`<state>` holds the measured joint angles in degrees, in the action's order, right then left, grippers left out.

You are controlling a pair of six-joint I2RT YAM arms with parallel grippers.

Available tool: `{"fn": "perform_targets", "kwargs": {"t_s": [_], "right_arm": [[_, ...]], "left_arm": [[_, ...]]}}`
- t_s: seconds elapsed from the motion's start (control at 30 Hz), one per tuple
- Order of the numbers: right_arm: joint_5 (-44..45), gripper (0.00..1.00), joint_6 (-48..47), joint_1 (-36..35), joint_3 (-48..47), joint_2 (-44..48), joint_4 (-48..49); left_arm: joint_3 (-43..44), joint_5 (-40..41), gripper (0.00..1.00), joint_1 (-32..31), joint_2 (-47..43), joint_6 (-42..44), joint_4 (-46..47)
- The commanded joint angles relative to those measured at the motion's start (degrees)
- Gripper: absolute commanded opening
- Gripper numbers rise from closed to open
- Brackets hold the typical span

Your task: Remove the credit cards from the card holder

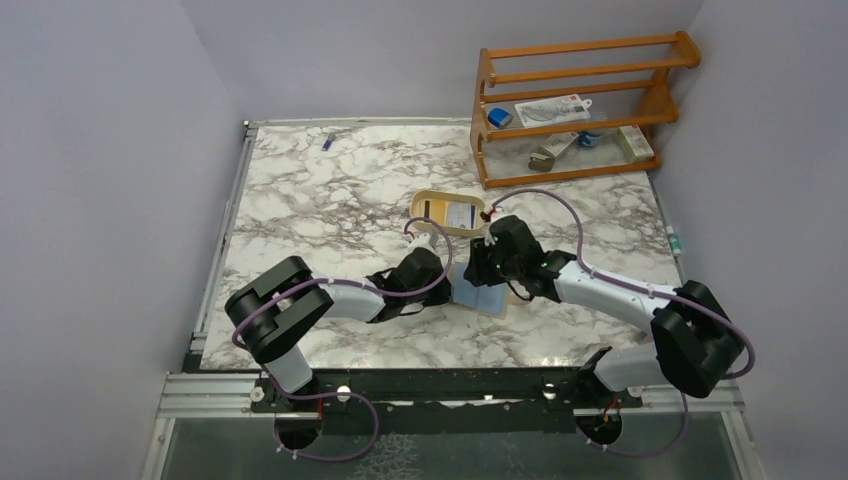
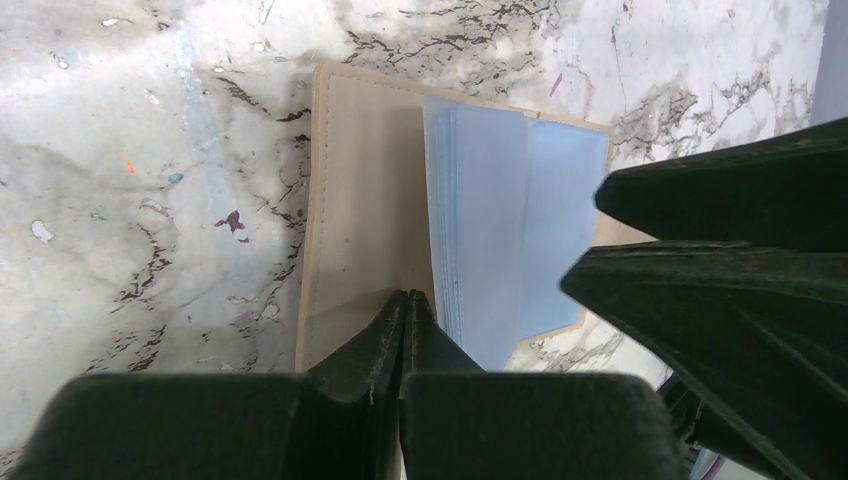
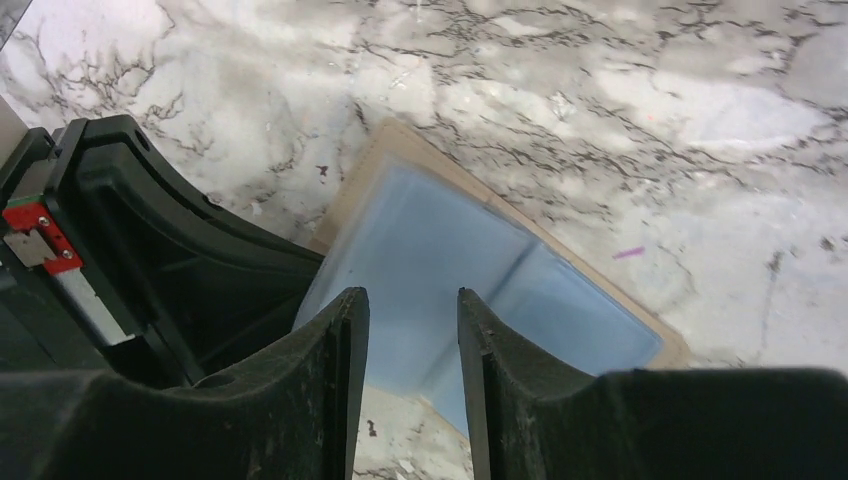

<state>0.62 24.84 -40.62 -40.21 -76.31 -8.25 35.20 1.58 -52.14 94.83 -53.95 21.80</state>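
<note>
The tan card holder (image 1: pixel 482 298) lies open on the marble between both arms. Light blue flat layers (image 2: pixel 510 230) cover its inner face; whether these are cards or sleeves I cannot tell. My left gripper (image 2: pixel 405 297) is shut, its tips pressed on the bare tan half (image 2: pixel 360 200) next to the blue layers. My right gripper (image 3: pixel 410 298) hovers open over the blue layers (image 3: pixel 440 240), with nothing clamped between its fingers. Two credit cards, one yellowish (image 1: pixel 432 209) and one whitish-blue (image 1: pixel 462 215), lie in the cream tray (image 1: pixel 449 195).
A wooden rack (image 1: pixel 570 105) with small items stands at the back right. A small blue object (image 1: pixel 327 142) lies near the table's far edge. The two grippers crowd closely together over the holder.
</note>
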Motion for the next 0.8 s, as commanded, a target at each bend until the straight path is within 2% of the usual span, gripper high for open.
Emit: {"fn": "perform_targets", "kwargs": {"t_s": [0.0,0.47,0.77], "right_arm": [[-5.2,0.42,-0.47,-0.96,-1.88,-4.08,5.63],[-7.15,0.36,-1.19,-1.68,-3.75,-10.23,10.88],[-6.89,0.32,-0.32,-1.96,-1.22,-11.81,12.98]], "left_arm": [[-2.07,1.29,0.0,-0.42,2.05,1.75,-7.28],[-1.97,1.05,0.0,-0.42,2.77,2.03,-7.38],[-2.17,0.96,0.0,-0.43,3.04,2.17,-7.43]]}}
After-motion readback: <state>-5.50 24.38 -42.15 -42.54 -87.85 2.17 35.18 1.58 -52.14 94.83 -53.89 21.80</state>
